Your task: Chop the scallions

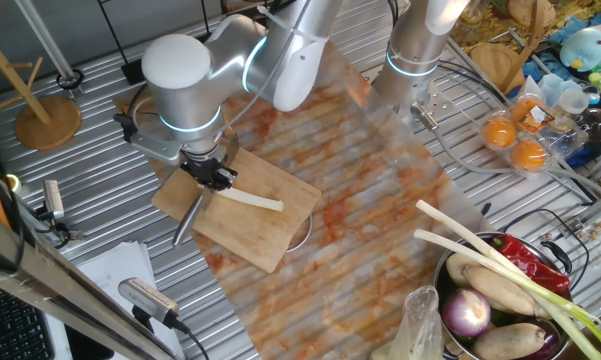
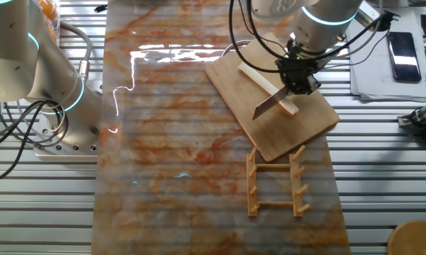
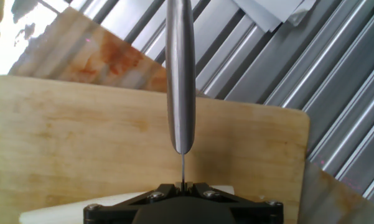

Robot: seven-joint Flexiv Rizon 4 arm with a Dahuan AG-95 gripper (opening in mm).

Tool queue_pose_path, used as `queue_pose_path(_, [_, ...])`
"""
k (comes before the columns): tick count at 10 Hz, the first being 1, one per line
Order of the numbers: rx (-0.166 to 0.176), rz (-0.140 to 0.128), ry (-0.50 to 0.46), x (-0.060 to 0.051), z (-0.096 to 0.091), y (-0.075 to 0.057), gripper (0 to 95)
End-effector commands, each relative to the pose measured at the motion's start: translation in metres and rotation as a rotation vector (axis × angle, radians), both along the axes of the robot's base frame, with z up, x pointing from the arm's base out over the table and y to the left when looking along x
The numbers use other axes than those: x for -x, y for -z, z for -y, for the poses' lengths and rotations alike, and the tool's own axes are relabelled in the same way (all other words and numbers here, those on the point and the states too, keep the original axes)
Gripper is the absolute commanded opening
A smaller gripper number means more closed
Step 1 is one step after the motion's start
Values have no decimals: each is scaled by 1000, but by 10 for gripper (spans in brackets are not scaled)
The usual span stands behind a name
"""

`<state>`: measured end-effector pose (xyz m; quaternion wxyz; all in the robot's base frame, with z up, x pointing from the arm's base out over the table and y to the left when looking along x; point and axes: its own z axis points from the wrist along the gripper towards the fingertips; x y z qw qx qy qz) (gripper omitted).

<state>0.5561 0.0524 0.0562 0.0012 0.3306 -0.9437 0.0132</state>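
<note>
Our gripper [image 2: 298,73] pinches a knife [image 2: 271,102] over the scallion [image 2: 267,87], which lies lengthwise along the cutting board [image 2: 283,131], whole.

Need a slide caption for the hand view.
Gripper holds a knife above the scallion on the board.

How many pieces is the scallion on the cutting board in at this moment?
1: the scallion lies whole across the cutting board, one end under the gripper that holds the knife. That end is hidden, so a cut there cannot be excluded.

Bare cutting board [image 2: 301,127] lies open beyond the knife [image 2: 269,103]; a wooden rack [image 2: 275,183] stands just beside.
</note>
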Motion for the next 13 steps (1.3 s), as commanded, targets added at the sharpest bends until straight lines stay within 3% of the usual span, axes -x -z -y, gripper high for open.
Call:
queue_pose_path(1, [6, 2, -5, 5, 2, 3, 0])
queue_pose_path(6, [11, 19, -20, 16, 10, 7, 0])
queue_pose_path(9, [-2, 25, -13, 21, 16, 14, 0])
queue_pose_path(11, [-19, 31, -11, 7, 12, 16, 0])
queue_pose_path(12, [-46, 33, 4, -1, 8, 24, 0])
queue_pose_path(13, [-48, 37, 14, -6, 3, 31, 0])
